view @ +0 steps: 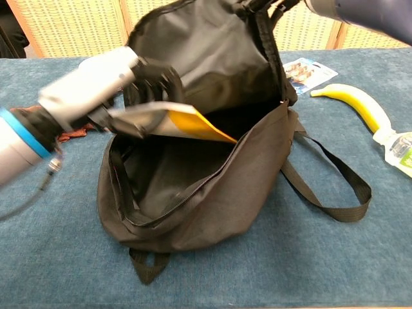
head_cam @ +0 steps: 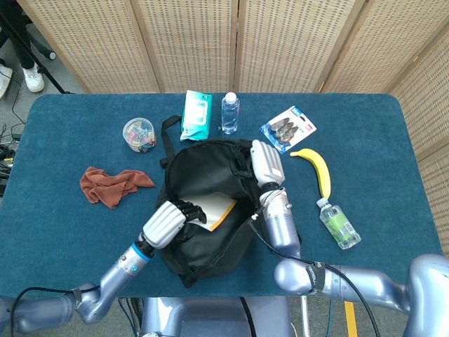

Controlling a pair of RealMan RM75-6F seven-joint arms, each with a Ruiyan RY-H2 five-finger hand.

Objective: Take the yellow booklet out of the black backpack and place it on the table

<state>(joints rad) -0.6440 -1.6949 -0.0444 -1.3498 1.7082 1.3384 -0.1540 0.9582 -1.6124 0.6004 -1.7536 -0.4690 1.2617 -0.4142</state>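
Observation:
The black backpack (head_cam: 210,232) (view: 212,193) lies open in the middle of the table. My left hand (head_cam: 165,223) (view: 96,84) grips the yellow booklet (head_cam: 217,209) (view: 183,124) by one end and holds it lifted in the bag's mouth, its far end still over the opening. My right hand (head_cam: 265,163) holds the bag's upper flap (view: 257,19) raised at the far right rim; in the chest view only that arm's edge shows at the top.
A rust cloth (head_cam: 112,184) lies left of the bag. Behind it stand a clip jar (head_cam: 139,133), a wipes pack (head_cam: 197,114) and a small bottle (head_cam: 230,112). To the right are a blister pack (head_cam: 288,128), a banana (head_cam: 317,168) and a lying bottle (head_cam: 339,223).

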